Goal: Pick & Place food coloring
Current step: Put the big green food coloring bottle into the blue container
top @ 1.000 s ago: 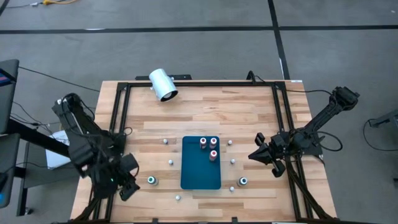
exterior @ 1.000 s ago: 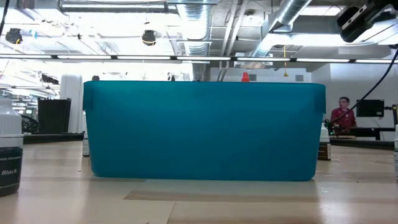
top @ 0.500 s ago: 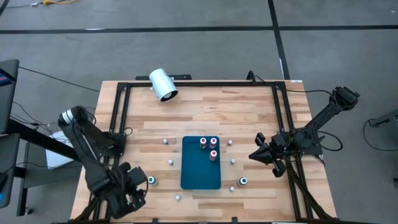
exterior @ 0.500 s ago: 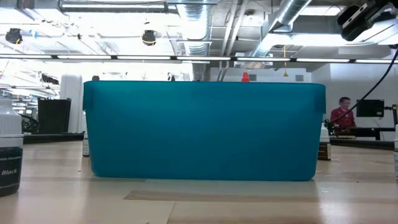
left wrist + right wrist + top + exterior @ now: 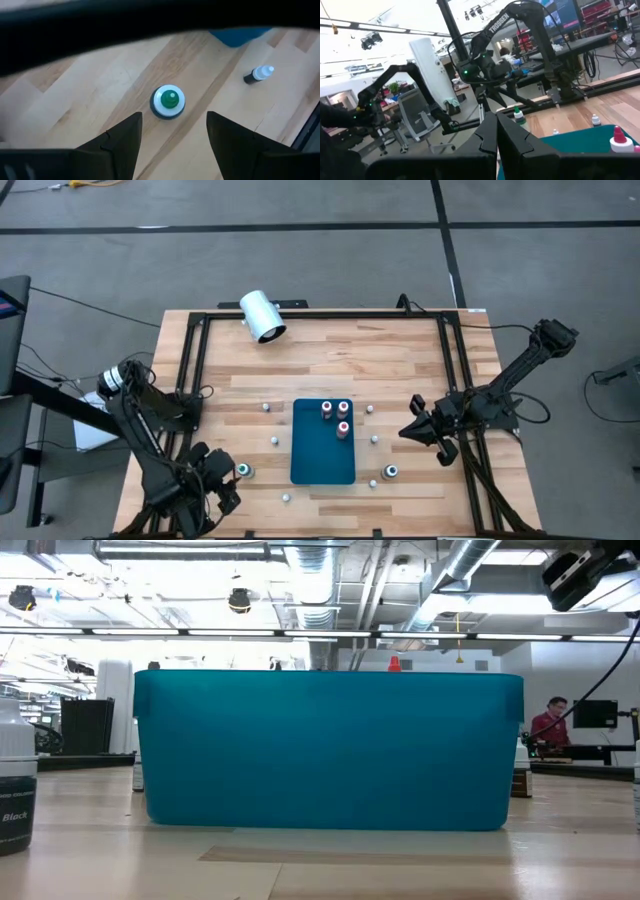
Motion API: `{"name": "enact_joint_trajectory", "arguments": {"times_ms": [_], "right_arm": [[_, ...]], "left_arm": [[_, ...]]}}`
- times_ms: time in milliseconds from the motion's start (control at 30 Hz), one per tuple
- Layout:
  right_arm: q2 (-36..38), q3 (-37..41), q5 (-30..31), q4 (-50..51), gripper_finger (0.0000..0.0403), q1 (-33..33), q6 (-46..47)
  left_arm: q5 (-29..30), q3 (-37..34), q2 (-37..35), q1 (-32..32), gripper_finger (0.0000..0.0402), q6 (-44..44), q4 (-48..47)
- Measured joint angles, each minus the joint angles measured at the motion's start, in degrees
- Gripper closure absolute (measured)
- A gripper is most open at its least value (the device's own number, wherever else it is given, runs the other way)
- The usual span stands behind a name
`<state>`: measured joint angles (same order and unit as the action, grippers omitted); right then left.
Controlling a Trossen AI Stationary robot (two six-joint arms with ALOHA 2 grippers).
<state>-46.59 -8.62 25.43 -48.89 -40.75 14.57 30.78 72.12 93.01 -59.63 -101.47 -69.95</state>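
While the right arm waits at the table's right side, the left gripper (image 5: 228, 485) is positioned over the near-left part of the wooden table (image 5: 400, 365), just beside the green bottle (image 5: 243, 470). In the left wrist view its 2 dark fingers (image 5: 122, 142) are spread apart with nothing between them, and the green bottle (image 5: 168, 101) stands upright on bare wood ahead of the gap, clear of both fingers. A small dark bottle (image 5: 258, 74) with a pale top stands upright farther off on the table in that view.

The teal bin stands at the table's centre. 3 red bottles (image 5: 335, 416) stand in its far portion: 2 side by side and 1 just nearer. A second green bottle (image 5: 391, 472) stands on the wood near the bin's near-right corner. Several small white-capped bottles (image 5: 274, 441) are scattered on the wood to either side of the bin. A large white cylinder (image 5: 262, 316) lies on its side at the table's far edge.

The right gripper (image 5: 409, 430) hangs right of the bin, fingers pressed together and grasping nothing, as the right wrist view confirms.

In the low view the teal bin (image 5: 330, 750) fills most of the frame, a bottle labelled black (image 5: 16, 780) stands at the left edge, and a person (image 5: 553, 724) is seen in the room beyond.
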Motion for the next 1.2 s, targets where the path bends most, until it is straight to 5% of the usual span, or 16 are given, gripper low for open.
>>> {"name": "enact_joint_trajectory", "arguments": {"times_ms": [200,433,733,967,1200], "right_arm": [[0.0,2.4,-1.7,-0.5,0.0403,-0.1,2.8],[0.0,8.2,-3.2,-13.1,0.0403,-1.1,1.3],[2.6,8.2,-2.9,-12.1,0.0403,-1.1,5.4],[2.8,8.2,7.7,-5.4,0.0403,-1.1,5.7],[2.9,8.2,9.2,-5.8,0.0403,-1.3,6.6]], "left_arm": [[2.9,0.0,0.0,-0.6,0.0188,-1.9,-0.2],[3.6,0.0,0.0,-0.7,0.0188,-2.8,-0.2],[4.1,0.0,0.0,-0.7,0.0188,-1.2,-0.5],[4.2,0.0,0.0,-0.7,0.0188,-1.3,-0.8],[4.4,0.0,0.0,-0.8,0.0188,-1.3,-0.8]]}}
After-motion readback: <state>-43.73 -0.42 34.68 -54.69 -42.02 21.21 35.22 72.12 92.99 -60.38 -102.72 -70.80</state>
